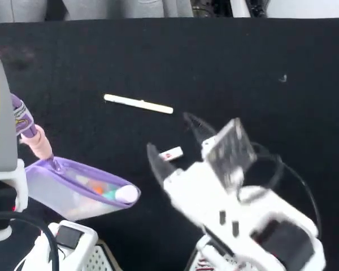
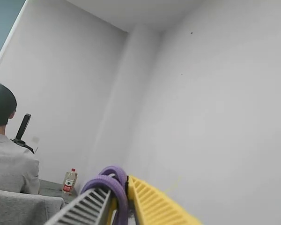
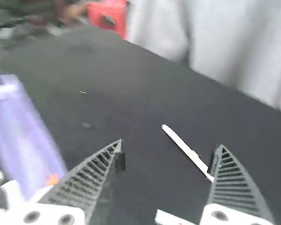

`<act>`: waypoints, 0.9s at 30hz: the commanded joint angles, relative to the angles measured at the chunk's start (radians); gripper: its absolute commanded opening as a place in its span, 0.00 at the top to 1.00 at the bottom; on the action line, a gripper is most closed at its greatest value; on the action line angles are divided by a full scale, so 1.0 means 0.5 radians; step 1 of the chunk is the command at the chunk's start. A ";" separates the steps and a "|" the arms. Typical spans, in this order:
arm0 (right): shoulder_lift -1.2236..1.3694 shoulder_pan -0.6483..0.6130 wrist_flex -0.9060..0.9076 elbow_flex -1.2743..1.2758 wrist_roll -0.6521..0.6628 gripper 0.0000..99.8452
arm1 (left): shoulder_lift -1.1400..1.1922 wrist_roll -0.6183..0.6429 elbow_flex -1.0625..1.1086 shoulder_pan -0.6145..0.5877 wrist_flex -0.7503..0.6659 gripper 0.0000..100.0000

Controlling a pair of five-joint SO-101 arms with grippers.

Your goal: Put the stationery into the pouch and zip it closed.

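The left pincer [image 2: 123,190] is clenching the pouch [image 1: 73,192] by its loop; the right pincer [image 1: 168,131], spread wide, is hovering over the small white eraser [image 1: 170,153] on the surface [image 1: 271,68], needing to descend and clamp

Black table [image 1: 271,56], with a white pen [image 1: 138,104] lying near the middle and a small eraser [image 1: 170,153] nearby, closer to the arms.

White walls [image 2: 215,93] and ceiling [image 2: 131,11] enclose the room; the table [image 1: 271,56] is black.
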 commanded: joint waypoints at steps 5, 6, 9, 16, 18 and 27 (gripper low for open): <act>-0.044 -0.626 0.242 -0.072 0.516 0.71 | 0.003 -0.018 0.002 0.005 -0.009 0.97; -0.032 -0.663 0.282 -0.075 0.555 0.71 | 0.003 -0.018 0.002 0.005 -0.009 0.97; 0.029 -0.764 0.411 -0.094 0.638 0.71 | 0.015 -0.015 0.002 0.005 -0.009 0.97; 0.265 -0.921 0.730 -0.462 0.675 0.71 | 0.018 -0.006 0.002 0.005 -0.006 0.97; 0.348 -0.918 0.733 -0.499 0.694 0.71 | 0.018 -0.006 0.002 0.005 -0.006 0.97; 0.578 -0.914 0.669 -0.508 0.918 0.72 | 0.000 -0.006 0.002 0.005 -0.003 0.97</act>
